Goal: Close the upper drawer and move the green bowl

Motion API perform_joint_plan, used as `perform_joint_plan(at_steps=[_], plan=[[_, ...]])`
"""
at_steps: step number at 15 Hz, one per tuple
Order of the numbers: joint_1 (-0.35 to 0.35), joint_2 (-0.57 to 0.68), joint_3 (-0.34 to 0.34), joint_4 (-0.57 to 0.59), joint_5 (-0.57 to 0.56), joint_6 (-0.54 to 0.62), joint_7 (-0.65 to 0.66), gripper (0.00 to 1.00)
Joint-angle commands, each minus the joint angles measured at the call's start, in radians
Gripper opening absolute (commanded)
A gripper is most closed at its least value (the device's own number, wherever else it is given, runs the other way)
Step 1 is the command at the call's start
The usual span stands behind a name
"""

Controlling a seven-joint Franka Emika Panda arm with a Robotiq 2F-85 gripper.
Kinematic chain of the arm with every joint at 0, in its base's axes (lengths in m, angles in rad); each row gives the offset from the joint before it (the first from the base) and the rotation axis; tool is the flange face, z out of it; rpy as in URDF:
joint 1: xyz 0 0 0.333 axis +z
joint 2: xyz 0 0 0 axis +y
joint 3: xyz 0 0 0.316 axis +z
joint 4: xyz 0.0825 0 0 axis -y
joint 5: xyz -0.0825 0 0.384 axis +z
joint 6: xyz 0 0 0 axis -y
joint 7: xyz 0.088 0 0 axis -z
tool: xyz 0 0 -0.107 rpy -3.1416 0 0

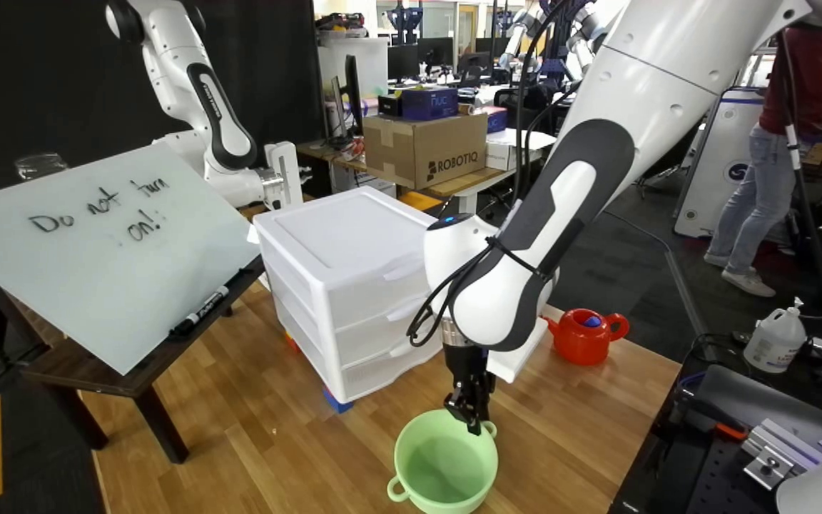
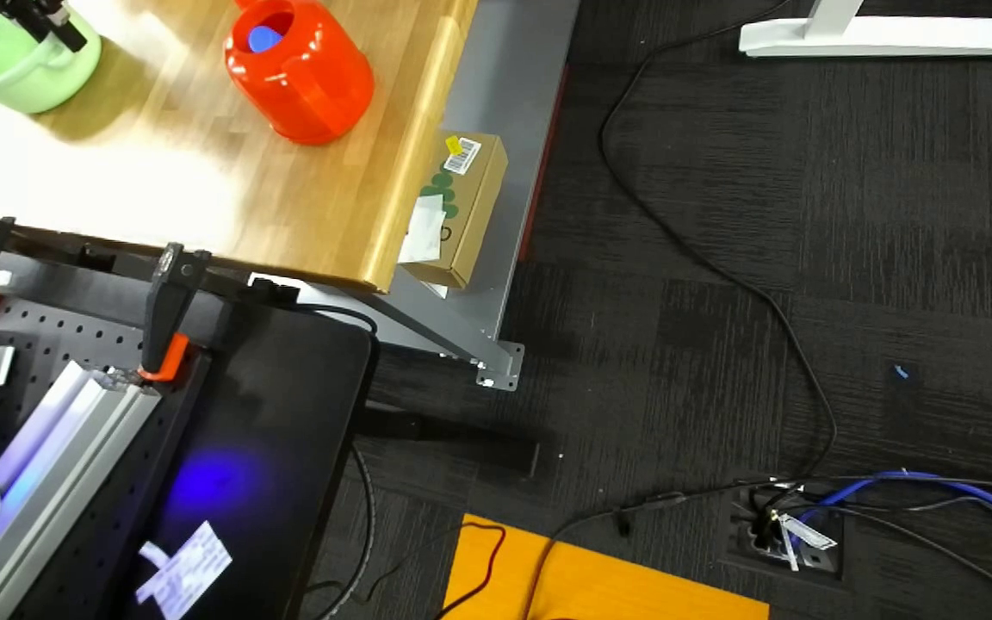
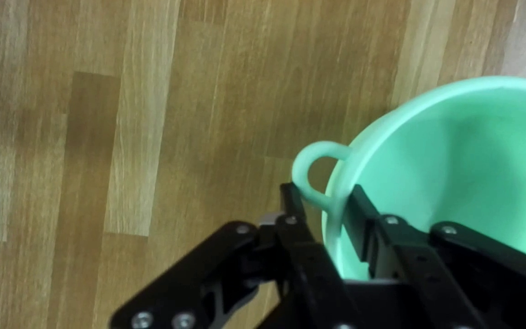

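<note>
At the near side, clamping the jaws of the gripper (image 3: 323,194) on the bowl (image 1: 445,467), pinching its rim (image 3: 336,219) at the far handle (image 3: 322,148) with fingers (image 3: 361,219) pressing from inside and outside. Resting the bowl upright on the table (image 1: 275,457). Farther left, seeing the cabinet (image 1: 354,228) standing with its upper drawer (image 1: 380,294) sitting flush, hiding the right end behind the arm (image 1: 571,200). Farther right, seeing the teapot (image 1: 582,346) standing well apart from the bowl. Well beyond, seeing a box (image 1: 411,150) sitting behind the cabinet.
</note>
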Motion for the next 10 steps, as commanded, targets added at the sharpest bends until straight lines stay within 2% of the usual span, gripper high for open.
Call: perform_joint_plan(at_steps=[1, 2, 10], plan=[[-0.038, 0.002, 0.021, 0.020, 0.040, -0.042, -0.051, 0.08], [-0.042, -0.001, 0.022, 0.022, 0.048, -0.048, -0.056, 0.11], [-0.039, -0.029, 0.012, -0.003, 0.063, -0.058, -0.032, 0.16]])
